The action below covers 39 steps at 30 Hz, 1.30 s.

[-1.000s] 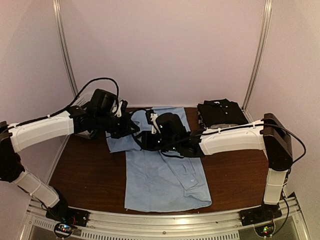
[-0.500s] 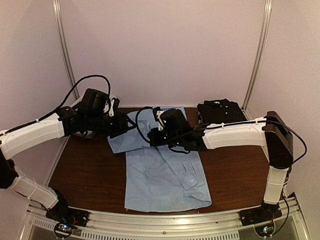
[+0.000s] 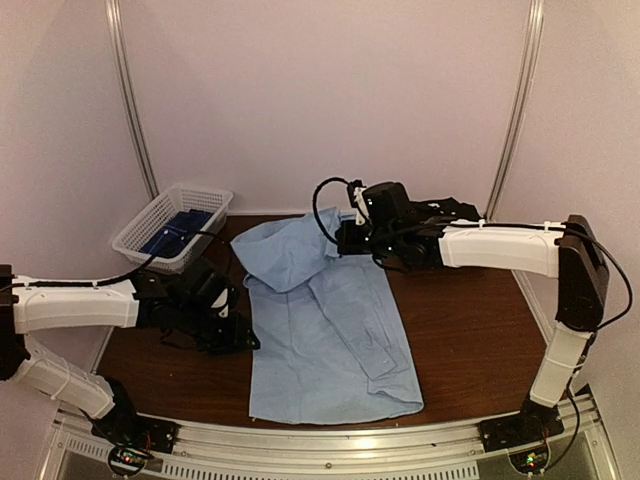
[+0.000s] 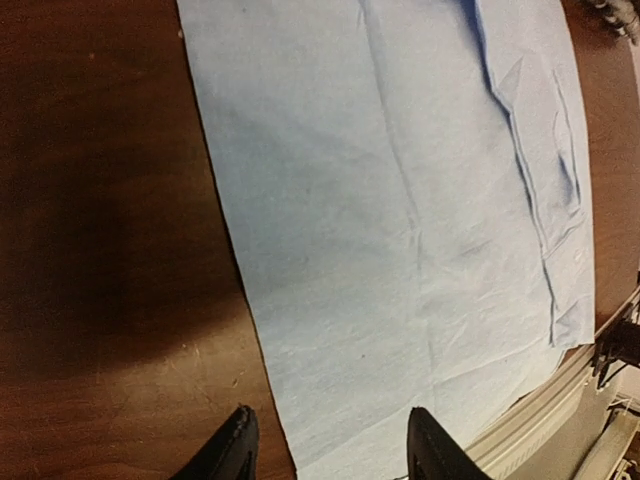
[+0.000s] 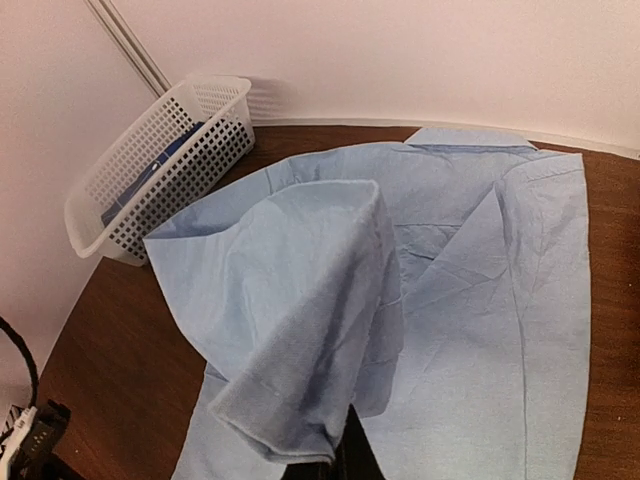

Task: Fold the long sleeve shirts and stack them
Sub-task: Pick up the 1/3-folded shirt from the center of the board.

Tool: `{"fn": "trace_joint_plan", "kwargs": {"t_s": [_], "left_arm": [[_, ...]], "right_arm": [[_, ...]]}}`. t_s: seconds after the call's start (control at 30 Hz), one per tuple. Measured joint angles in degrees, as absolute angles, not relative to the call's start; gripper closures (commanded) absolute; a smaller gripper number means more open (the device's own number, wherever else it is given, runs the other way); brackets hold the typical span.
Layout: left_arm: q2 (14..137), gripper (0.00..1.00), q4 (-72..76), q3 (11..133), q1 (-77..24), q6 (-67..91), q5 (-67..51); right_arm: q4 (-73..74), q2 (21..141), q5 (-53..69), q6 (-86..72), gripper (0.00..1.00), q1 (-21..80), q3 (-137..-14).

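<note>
A light blue long sleeve shirt (image 3: 325, 335) lies flat in the middle of the brown table (image 3: 470, 340), collar toward the back. My right gripper (image 3: 344, 238) is shut on the cuff end of its sleeve (image 5: 300, 400) and holds it raised above the shirt's upper part, the cloth draping down and hiding the fingers. My left gripper (image 3: 238, 338) hovers low at the shirt's left edge (image 4: 250, 300), open, with one finger over the wood and one over the cloth, holding nothing. A folded black shirt (image 3: 462, 210) lies at the back right, partly behind the right arm.
A white mesh basket (image 3: 150, 235) with a dark blue item inside stands at the back left. White walls with metal poles close in the back and sides. The metal rail (image 3: 350, 440) runs along the near table edge.
The left gripper let go, opened and dropped toward the near left, to the shirt's left edge. The right gripper shut on the sleeve and carried it up and back to the right.
</note>
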State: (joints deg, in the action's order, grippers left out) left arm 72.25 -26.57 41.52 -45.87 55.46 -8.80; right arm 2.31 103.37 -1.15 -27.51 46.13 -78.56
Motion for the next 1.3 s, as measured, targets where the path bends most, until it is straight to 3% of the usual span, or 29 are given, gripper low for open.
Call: {"fn": "trace_joint_plan", "kwargs": {"t_s": [0.2, 0.43, 0.8, 1.2, 1.3], "left_arm": [[79.9, 0.51, -25.9, 41.2, -47.9, 55.9, -7.2], [88.3, 0.61, -25.0, 44.9, -47.9, 55.5, -3.3], [94.2, 1.0, -24.3, 48.9, -47.9, 54.6, 1.2], [94.7, 1.0, -26.0, 49.9, -40.2, 49.2, 3.5], [95.5, 0.83, -28.3, 51.7, -39.3, 47.4, 3.9]], "right_arm": [[3.3, 100.7, -1.1, -26.7, 1.0, 45.0, -78.4], [4.1, 96.7, -1.3, -26.2, 1.0, 44.7, -76.8], [5.7, 92.7, -1.5, -25.2, 1.0, 44.6, -76.5], [7.4, 92.6, -2.0, -23.9, 1.0, 43.0, -76.6], [8.2, 92.7, -2.0, -23.8, 1.0, 41.2, -77.5]]}}
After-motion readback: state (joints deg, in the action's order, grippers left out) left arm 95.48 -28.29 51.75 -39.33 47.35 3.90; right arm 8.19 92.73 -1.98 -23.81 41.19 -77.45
